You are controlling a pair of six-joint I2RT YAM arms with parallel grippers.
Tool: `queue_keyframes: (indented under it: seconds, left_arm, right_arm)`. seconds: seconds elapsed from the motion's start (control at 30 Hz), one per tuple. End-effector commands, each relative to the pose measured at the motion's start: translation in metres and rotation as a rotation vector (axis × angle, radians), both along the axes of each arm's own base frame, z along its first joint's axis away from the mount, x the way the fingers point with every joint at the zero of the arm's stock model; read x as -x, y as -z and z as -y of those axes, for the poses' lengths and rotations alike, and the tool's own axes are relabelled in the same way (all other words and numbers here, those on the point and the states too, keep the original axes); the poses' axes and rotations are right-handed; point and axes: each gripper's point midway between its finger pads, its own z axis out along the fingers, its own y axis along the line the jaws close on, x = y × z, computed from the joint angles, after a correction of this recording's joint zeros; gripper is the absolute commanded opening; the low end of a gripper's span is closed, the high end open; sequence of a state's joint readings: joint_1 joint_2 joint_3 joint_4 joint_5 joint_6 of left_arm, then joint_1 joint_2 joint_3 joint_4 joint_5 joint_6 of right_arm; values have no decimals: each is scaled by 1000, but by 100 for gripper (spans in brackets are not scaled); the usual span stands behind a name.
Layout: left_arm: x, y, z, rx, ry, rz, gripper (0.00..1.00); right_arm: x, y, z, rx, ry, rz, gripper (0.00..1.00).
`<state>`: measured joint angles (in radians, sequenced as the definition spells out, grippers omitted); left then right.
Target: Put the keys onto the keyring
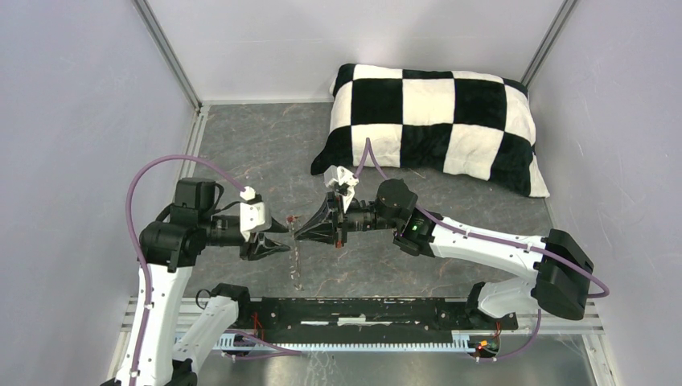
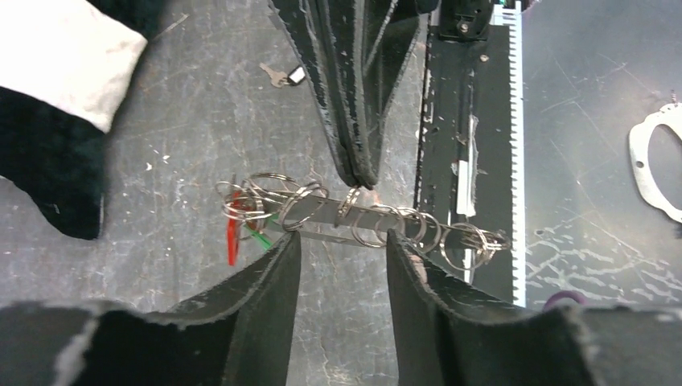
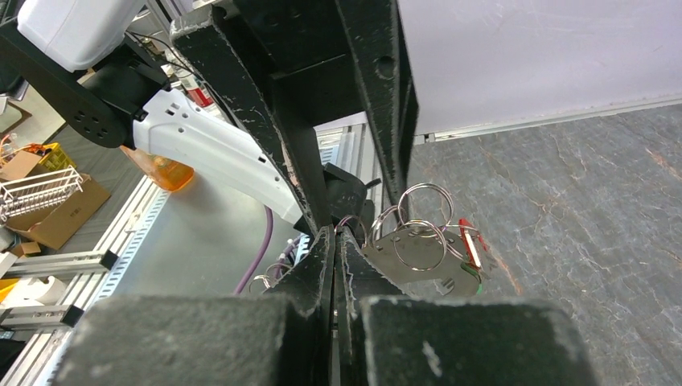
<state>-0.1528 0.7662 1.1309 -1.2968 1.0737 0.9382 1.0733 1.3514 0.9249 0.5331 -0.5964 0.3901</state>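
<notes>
Keyring (image 2: 366,219) at mid-frame, held clear of the worktop (image 2: 185,121) — right gripper (image 2: 359,178) fingers clamped on its upper edge. Left gripper (image 2: 343,239) fingers wide, just short of it. Judged stiff, light, slippery metal; rings (image 2: 301,201) likely to swing — best held by the flat plate.

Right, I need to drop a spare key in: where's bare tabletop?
Bare grey tabletop lies back-left, between the metal side rail and the black-and-white checked pillow. Crowded at centre: left gripper and right gripper meet at the grey metal keyring plate.
</notes>
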Motion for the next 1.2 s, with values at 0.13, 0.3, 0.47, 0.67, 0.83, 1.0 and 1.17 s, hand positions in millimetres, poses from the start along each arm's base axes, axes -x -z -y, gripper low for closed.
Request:
queue_keyframes:
  seconds: [0.13, 0.3, 0.47, 0.67, 0.83, 1.0, 1.17]
  left_arm:
    - [-8, -17, 5, 62, -21, 69, 55]
    - [-4, -20, 8, 86, -6, 47, 52]
    - [-2, -17, 8, 82, 2, 21, 49]
    - [0, -13, 9, 78, 15, -3, 45]
    - [3, -11, 8, 74, 29, -5, 39]
    - [6, -2, 3, 23, 31, 14, 49]
    - [-2, -7, -6, -31, -21, 118, 58]
  right_arm:
    - [8, -21, 1, -76, -33, 29, 0]
    - [6, -21, -1, -72, -27, 25, 1]
    - [4, -22, -3, -70, -17, 18, 0]
    - [6, -21, -9, -64, -25, 6, 0]
    - [5, -19, -15, -47, -12, 2, 0]
    - [0, -18, -14, -45, 23, -6, 0]
    - [-8, -12, -10, -24, 86, -25, 0]
